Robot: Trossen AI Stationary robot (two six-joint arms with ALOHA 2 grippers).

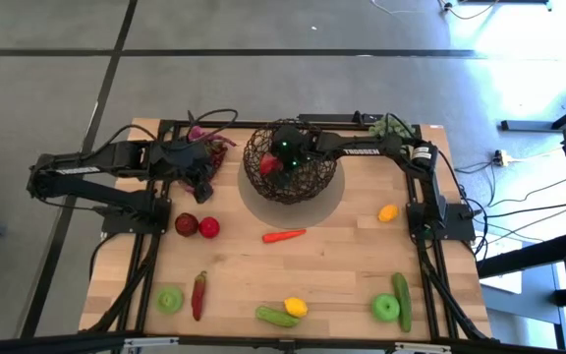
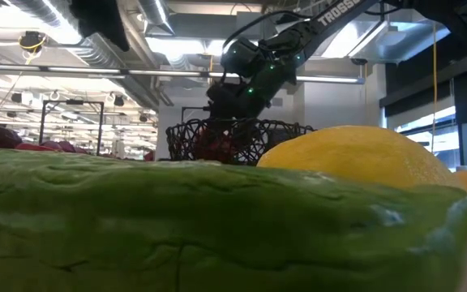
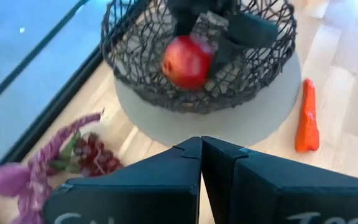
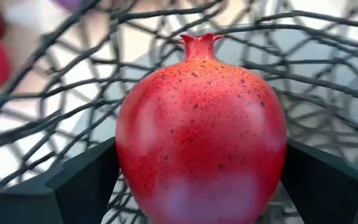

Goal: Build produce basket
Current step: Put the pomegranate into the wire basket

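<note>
Nearest us along the bench (image 1: pixel 352 265) front lie a green apple (image 1: pixel 170 300), a chilli (image 1: pixel 198 293), a cucumber (image 1: pixel 275 316) touching a lemon (image 1: pixel 296 307), and another green apple (image 1: pixel 385 308) beside a second cucumber (image 1: pixel 402 300). Farther back we see two red apples (image 1: pixel 197 226), a carrot (image 1: pixel 284 235) and a small yellow fruit (image 1: pixel 388 211). Beyond them the basket (image 1: pixel 314 182) sits on a grey mat (image 1: pixel 334 202). Inside it the right claw (image 4: pixel 201 186) is open around a red pomegranate (image 4: pixel 201 130). The left claw (image 3: pixel 201 149), fingers together, hangs just left of the basket near the grapes (image 3: pixel 95 155).

Bright even daylight, blurred low-view foreground.
</note>
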